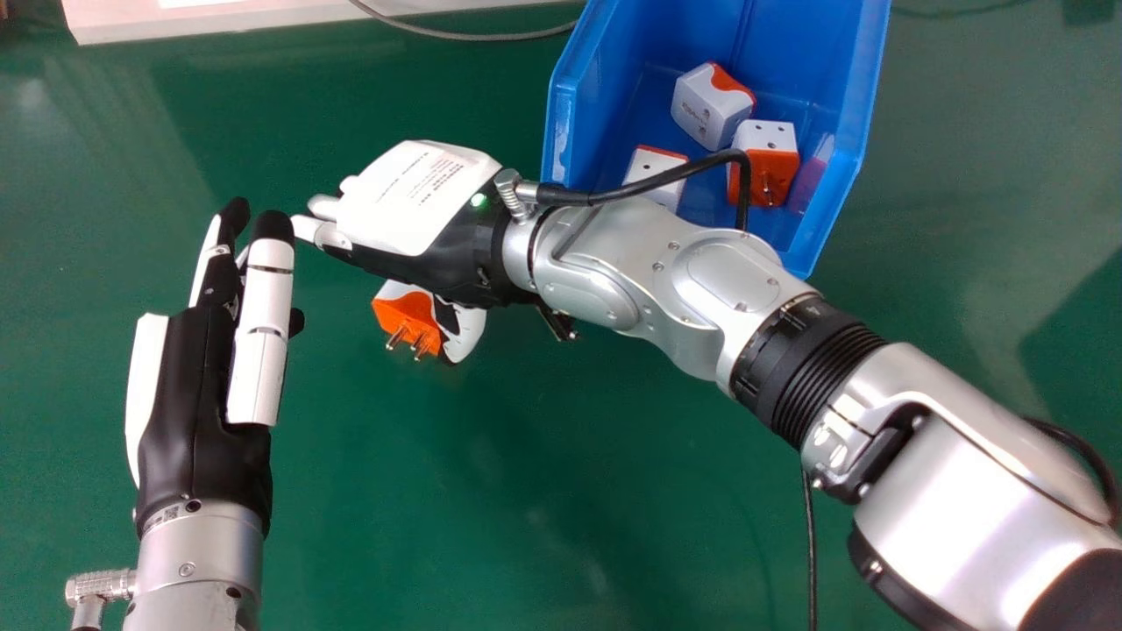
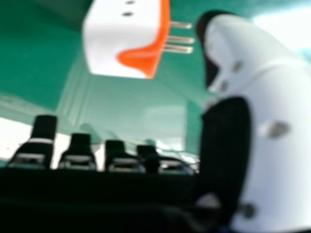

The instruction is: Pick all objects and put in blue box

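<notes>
The right hand (image 1: 408,202) is spread; beside it, the adapter (image 1: 408,314) should be light, stiff (perhaps slippery): grasp its sides.

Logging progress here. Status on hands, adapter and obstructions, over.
Right hand open, orange-and-white plug adapter near its thumb, not gripped. Left hand open, close to right fingertips, possibly in the way. Three adapters in blue box.
</notes>
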Available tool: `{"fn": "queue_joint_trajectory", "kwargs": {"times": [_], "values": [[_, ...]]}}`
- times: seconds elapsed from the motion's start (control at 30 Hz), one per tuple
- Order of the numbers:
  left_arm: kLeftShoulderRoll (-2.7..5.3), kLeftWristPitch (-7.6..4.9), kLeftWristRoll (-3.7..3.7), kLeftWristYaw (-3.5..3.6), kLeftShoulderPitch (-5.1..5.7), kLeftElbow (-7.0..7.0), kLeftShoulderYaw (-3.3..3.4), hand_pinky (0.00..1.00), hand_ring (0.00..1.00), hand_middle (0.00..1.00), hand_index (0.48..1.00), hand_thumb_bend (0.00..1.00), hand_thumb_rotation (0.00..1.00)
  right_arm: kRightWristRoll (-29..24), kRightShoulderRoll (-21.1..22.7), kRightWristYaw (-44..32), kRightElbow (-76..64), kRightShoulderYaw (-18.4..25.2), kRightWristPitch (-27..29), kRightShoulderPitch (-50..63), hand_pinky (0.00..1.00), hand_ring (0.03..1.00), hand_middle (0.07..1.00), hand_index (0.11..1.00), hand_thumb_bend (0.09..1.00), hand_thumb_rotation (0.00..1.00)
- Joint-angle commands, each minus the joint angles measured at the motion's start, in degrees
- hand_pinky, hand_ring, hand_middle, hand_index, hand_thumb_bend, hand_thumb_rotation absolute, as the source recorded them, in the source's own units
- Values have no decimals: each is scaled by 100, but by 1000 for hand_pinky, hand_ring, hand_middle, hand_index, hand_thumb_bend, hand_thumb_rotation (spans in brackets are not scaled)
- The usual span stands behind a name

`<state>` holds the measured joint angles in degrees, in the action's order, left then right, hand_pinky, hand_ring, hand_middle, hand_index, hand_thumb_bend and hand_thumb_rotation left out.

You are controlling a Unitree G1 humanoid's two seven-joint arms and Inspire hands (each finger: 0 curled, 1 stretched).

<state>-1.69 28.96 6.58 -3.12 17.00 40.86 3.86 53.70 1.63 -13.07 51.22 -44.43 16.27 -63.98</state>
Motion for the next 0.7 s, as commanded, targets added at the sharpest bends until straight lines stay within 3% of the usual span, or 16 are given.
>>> {"fn": "queue_joint_trajectory", "kwargs": {"times": [0.0, 0.17, 0.4, 0.53, 0.67], "values": [[-87, -123, -50, 76, -73, -7, 80, 862, 926, 924, 963, 453, 983, -109, 40, -150, -290, 104, -82, -112, 877, 993, 1000, 990, 333, 0], [-170, -132, -108, 175, -140, -97, 192, 863, 925, 924, 965, 455, 983, -138, 141, -530, -797, 170, -239, -61, 884, 985, 1000, 987, 417, 0], [-260, -138, -161, 262, -215, -205, 310, 863, 925, 924, 965, 463, 980, -180, 352, -979, -1558, 295, -449, 78, 845, 957, 999, 965, 491, 0], [-286, -161, -170, 279, -249, -278, 330, 860, 924, 924, 965, 471, 974, -226, 387, -1072, -1721, 323, -571, 196, 832, 942, 992, 949, 569, 16], [-289, -115, -155, 290, -203, -161, 301, 856, 924, 923, 965, 474, 971, -174, 394, -906, -1629, 257, -527, 253, 830, 937, 990, 943, 543, 6]]}}
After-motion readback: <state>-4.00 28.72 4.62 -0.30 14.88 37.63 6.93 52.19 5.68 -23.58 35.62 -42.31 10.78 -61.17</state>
